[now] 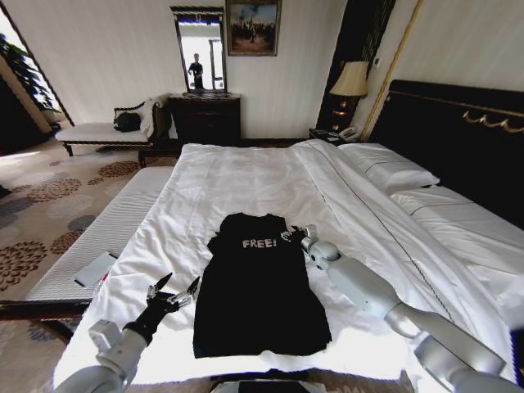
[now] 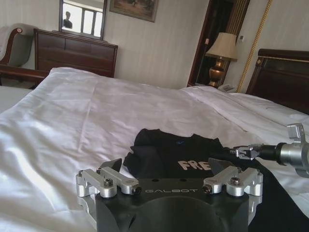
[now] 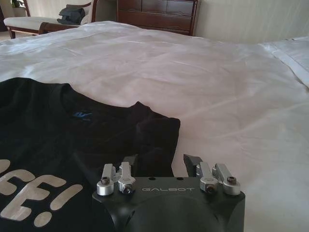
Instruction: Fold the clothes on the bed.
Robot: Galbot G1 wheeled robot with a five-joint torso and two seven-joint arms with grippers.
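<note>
T-shirt (image 1: 258, 286) collar's blue label (image 3: 82, 115) before right gripper (image 3: 168, 162)

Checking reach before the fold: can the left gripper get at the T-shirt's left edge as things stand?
Probably yes. The left gripper hovers open beside the T-shirt, with bare duvet between them. The right gripper is at the far sleeve, out of its way.

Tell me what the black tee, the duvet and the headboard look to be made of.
Black short-sleeved T-shirt with white "FREE!" lettering: soft matte knit, probably cotton; it lies limp and flat. White duvet: smooth woven fabric with a slight sheen, finely creased. Tall dark headboard: dark, likely polished wood or padding, with gold trim; the pictures leave it open.
</note>
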